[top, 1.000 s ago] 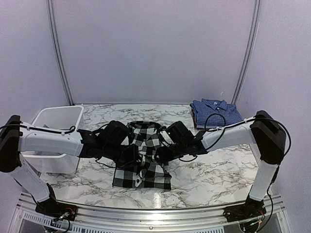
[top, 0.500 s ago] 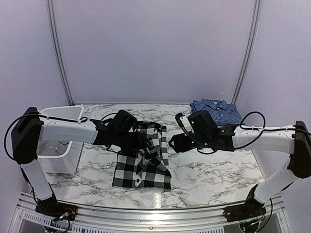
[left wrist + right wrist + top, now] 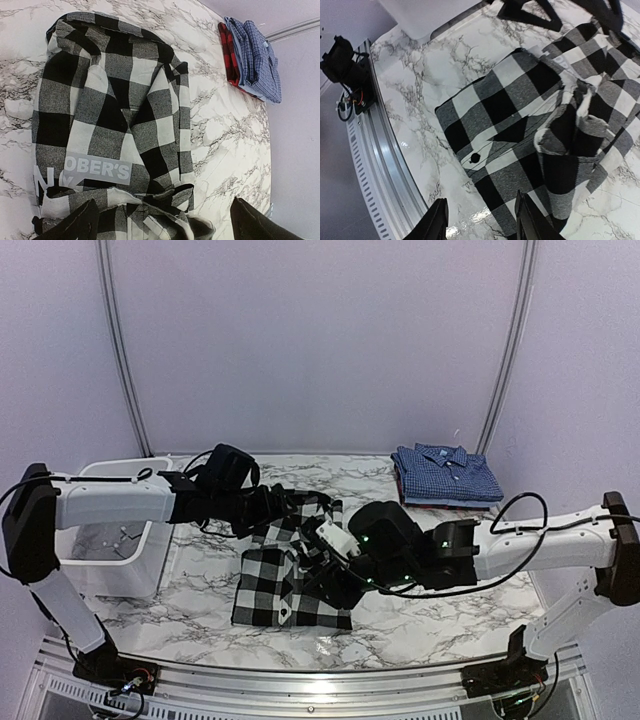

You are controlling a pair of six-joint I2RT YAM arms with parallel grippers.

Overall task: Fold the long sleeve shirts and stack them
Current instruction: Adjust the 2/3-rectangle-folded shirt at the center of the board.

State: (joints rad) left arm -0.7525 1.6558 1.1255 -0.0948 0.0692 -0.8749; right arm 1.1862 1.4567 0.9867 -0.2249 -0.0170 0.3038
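From above, much of the black-and-white checked shirt (image 3: 290, 590) is covered. The left arm's dark wrist lies across its far edge and the right arm's wrist sits over its right side, so only the near half shows clearly. The fingers of both arms blend into the dark cloth in that view.

The wrist cameras show more. The left gripper (image 3: 164, 202) is released, with its two fingers wide apart above the crumpled cloth and nothing between them. The right gripper (image 3: 481, 197) also has its fingers apart. They hang over the near corner of the shirt and clasp nothing.

The shirt lies roughly folded in the middle of the marble table (image 3: 440, 610), with a bunched sleeve on top. Its white lettering (image 3: 97, 169) is partly tucked under a fold, and only "OBER'S" can be read.

The blue checked shirt (image 3: 445, 472) lies folded at the far right corner, well apart from the checked one. In the left wrist view a red checked cloth (image 3: 226, 55) shows under it, mostly hidden.

A white bin (image 3: 120, 575) stands at the left edge of the table behind the left arm. Small items lie inside it, too small to make out.
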